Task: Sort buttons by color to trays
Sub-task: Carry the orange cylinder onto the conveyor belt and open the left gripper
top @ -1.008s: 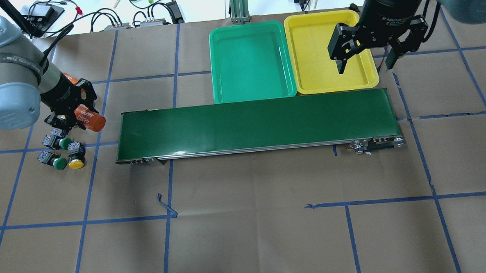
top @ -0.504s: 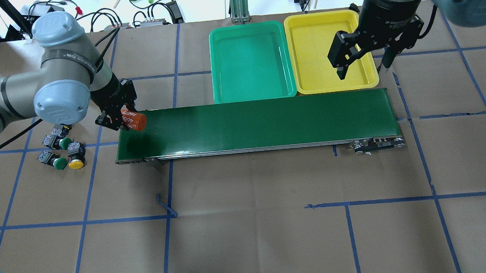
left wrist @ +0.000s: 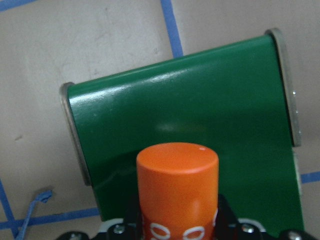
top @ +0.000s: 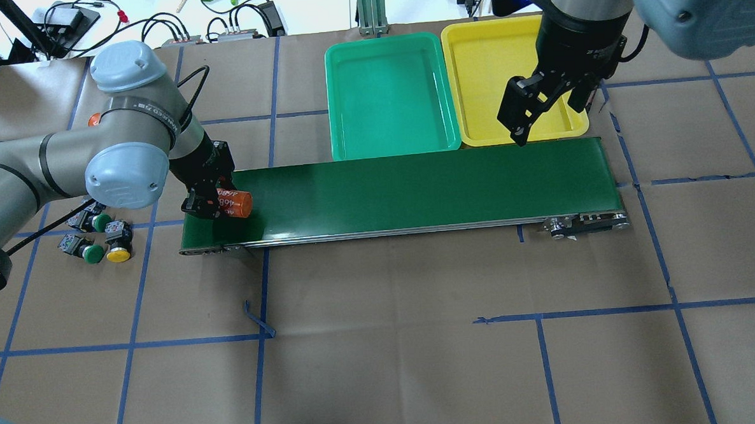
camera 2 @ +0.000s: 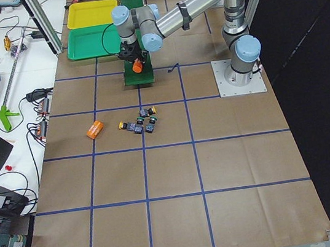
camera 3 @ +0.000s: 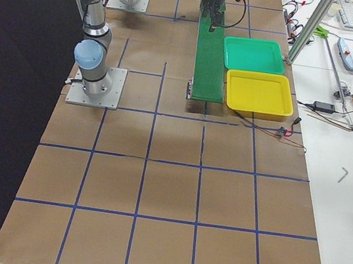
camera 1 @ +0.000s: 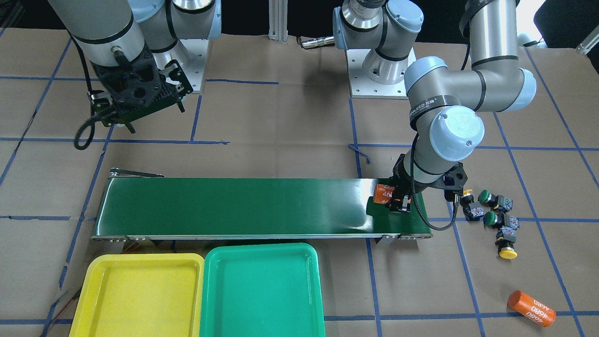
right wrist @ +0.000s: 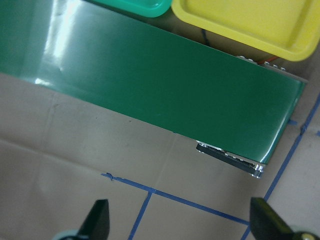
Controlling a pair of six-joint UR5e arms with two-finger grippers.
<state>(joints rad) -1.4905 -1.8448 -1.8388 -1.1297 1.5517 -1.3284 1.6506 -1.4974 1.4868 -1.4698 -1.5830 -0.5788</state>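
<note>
Your four buttons (camera 1: 491,217), two green-capped and two yellow, sit in a loose cluster on the table (top: 390,351). They are just off the end of the dark green conveyor belt (top: 415,188) on the robot's left. The green tray (top: 385,97) and yellow tray (top: 486,80) stand side by side along the belt's edge away from the robot. The left hand (camera 1: 400,202) is closed on an orange cylinder (top: 236,204) marked 4680, at the belt's end nearest the buttons; you cannot tell whether it touches the belt. The right hand (top: 550,115) hangs wide open, holding nothing, high above the belt's other end. A second orange cylinder (camera 1: 531,308) lies on the table, apart from the cluster.
</note>
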